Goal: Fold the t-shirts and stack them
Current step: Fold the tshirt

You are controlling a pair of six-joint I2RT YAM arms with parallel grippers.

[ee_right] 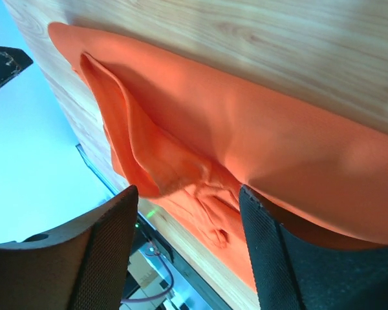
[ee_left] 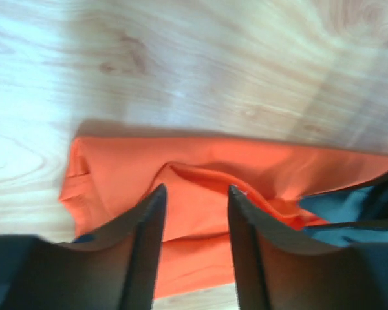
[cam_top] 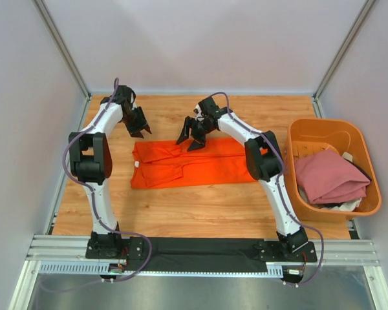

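The bright orange t-shirt (cam_top: 194,165) lies folded into a long band on the wooden table. My left gripper (cam_top: 140,132) hovers open just above its far left corner; in the left wrist view the shirt (ee_left: 200,206) fills the space between my open fingers (ee_left: 152,213). My right gripper (cam_top: 189,141) is open above the shirt's far edge near the middle; the right wrist view shows the shirt's rumpled fold (ee_right: 181,161) between its fingers (ee_right: 262,219). A dusty pink t-shirt (cam_top: 330,175) lies in the tub at the right.
The rigid orange plastic tub (cam_top: 296,132) stands at the table's right edge with other dark and white cloth under the pink shirt. Grey walls enclose the table. A black rail (cam_top: 200,248) runs along the near edge between the arm bases.
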